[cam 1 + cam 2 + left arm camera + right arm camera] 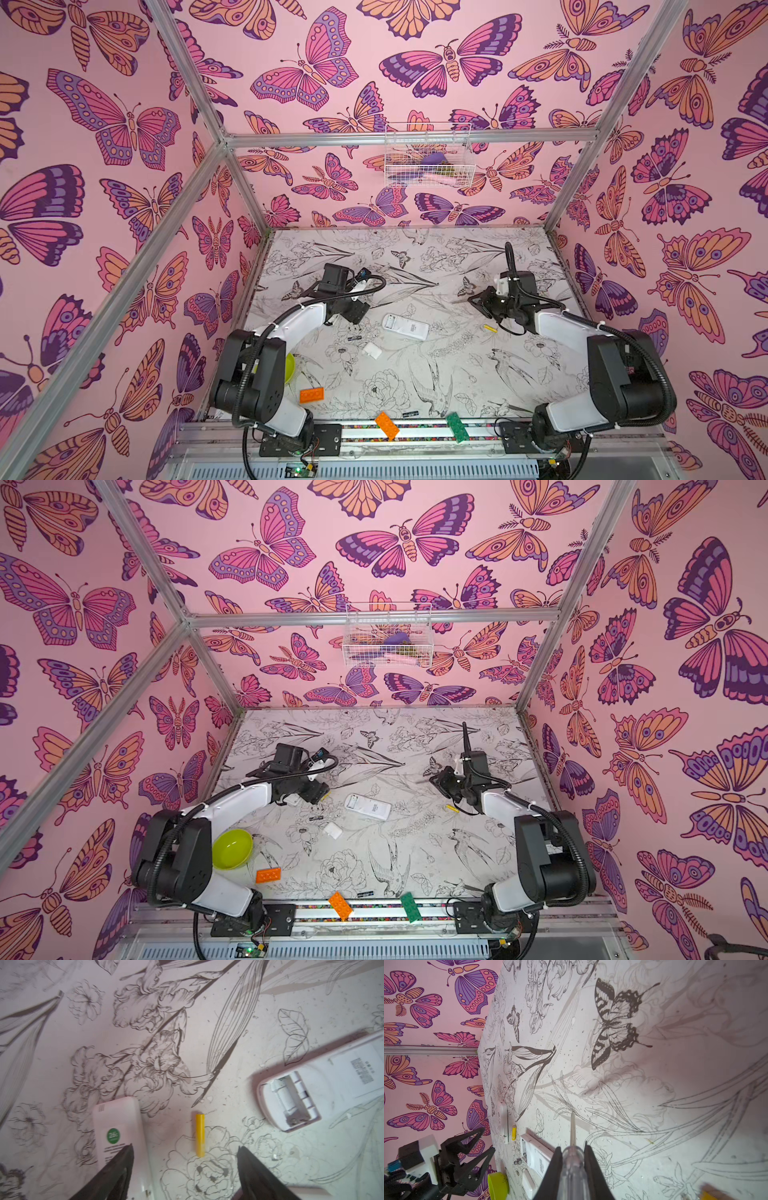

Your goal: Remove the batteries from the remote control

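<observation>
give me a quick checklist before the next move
1. Left gripper open: ok.
2. Yellow battery lying loose between its fingers: ok.
3. Remote bay, visible part empty: ok.
4. Right gripper shut on tool: ok.
5. Second remote clear of the left fingers: cannot tell, one finger overlaps it in the wrist view.

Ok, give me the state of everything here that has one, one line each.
left gripper: open, empty.
right gripper: shut on the clear-handled tool.
middle remote: face down, battery bay uncovered.
white cover: off the remote, lying loose.
yellow battery: out, lying flat by the left gripper.
green bowl: upright, looks empty.
</observation>
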Controlling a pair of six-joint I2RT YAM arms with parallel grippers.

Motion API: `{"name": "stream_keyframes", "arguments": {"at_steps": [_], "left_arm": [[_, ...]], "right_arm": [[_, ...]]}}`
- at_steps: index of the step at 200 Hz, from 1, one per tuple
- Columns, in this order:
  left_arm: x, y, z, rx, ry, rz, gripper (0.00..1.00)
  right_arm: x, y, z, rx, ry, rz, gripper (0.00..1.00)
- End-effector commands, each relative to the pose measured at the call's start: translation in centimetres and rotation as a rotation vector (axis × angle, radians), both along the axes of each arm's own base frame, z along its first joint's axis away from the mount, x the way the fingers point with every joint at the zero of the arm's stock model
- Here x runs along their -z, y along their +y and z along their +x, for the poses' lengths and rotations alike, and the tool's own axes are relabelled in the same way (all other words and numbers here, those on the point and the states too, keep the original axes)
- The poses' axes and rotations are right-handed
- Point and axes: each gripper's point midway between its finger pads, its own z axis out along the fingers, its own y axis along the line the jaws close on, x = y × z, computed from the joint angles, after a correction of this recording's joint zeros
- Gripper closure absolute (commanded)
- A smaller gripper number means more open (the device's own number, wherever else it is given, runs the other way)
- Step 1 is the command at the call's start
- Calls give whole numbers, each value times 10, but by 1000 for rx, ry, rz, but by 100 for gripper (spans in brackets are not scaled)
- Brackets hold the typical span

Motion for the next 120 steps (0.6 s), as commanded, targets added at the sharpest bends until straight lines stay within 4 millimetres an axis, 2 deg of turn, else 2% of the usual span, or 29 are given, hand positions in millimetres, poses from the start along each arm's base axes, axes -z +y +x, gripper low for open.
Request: {"name": "stream_keyframes", "arguments": {"at_steps": [1, 6, 11, 29, 74, 94, 120], "left_arm": [[-35, 37, 16, -161, -99, -36, 1], [-41, 42, 18, -184, -113, -62, 0], [-46, 44, 19, -198, -123, -82, 0], [-54, 45, 20, -216, -150, -132, 0], [-45, 49, 29, -332, -218, -249, 0], [-45, 52, 30, -330, -260, -241, 0], [-27, 58, 30, -345, -296, -237, 0]], "right_arm": [[4, 19, 5, -45, -25, 26, 97], [1, 22, 6, -52, -41, 25, 97], [13, 24, 6, -57, -20, 17, 97], [20, 26, 11, -56, -18, 20, 96], [37, 29, 11, -97, 25, -7, 85], [43, 25, 12, -95, 30, -42, 76], [51, 22, 16, -105, 54, -85, 63]]}}
